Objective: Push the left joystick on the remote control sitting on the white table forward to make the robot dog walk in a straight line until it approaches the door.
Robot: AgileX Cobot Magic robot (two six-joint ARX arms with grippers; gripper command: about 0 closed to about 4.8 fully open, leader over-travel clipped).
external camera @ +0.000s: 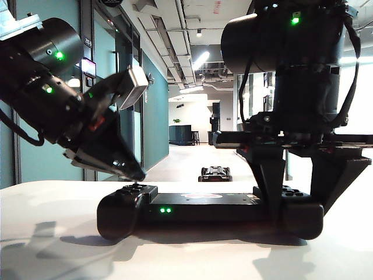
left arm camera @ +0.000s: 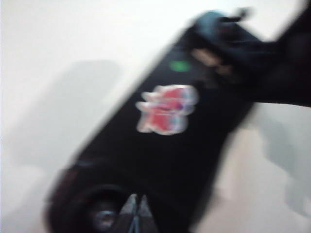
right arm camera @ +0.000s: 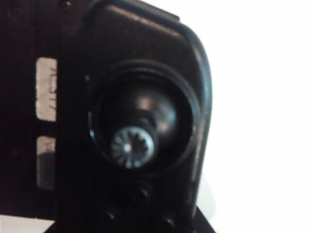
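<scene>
**A:** The remote control lay flat across the white worktop, long side toward us, and I reckoned that was so both arms could come at it from above, one per handle.

**B:** Agreed. The right gripper stood straight down over the right-hand handle, jaws apart and straddling it, one finger on either side. Clamping or merely bracketing it? I couldn't tell. My guess was it served as an anchor so the controller wouldn't slide.

**A:** And its wrist camera looked down on the twin right stick, untouched, nothing pressing it.

**B:** The left gripper was the busy one. That arm came in slanted from the upper left, wrist tipped down, jaws pinched together into a single point.

**A:** Closed on nothing, I'd say, used as a poker. The tip sat right on top of the left joystick, by the look of it from the side.

**B:** The left wrist picture was smeared, but the two fingertips met beside the round stick well.

**A:** Where was the robot dog?

**B:** Down the corridor floor, beyond the worktop, small and low, facing away. I couldn't pick out which door it was meant for, so the walk looked far from finished.
</scene>
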